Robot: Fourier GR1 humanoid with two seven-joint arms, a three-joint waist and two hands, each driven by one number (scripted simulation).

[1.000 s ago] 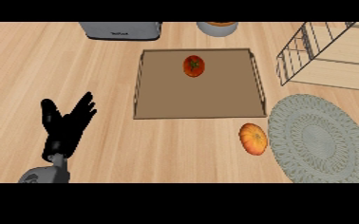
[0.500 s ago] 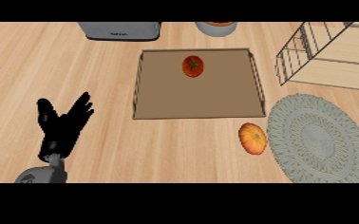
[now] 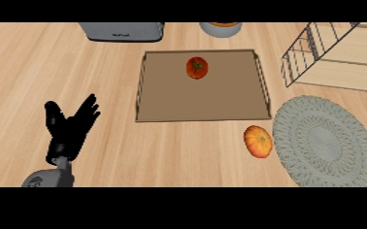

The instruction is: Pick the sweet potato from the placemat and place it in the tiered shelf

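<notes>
Bright, even light falls on the pale wooden surface [image 3: 93,77], with only faint soft shadows and no glare.

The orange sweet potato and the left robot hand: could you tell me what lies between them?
In the head view, only bare wooden counter lies between the left robot hand and the orange sweet potato; the brown tray sits just beyond that stretch.
</notes>
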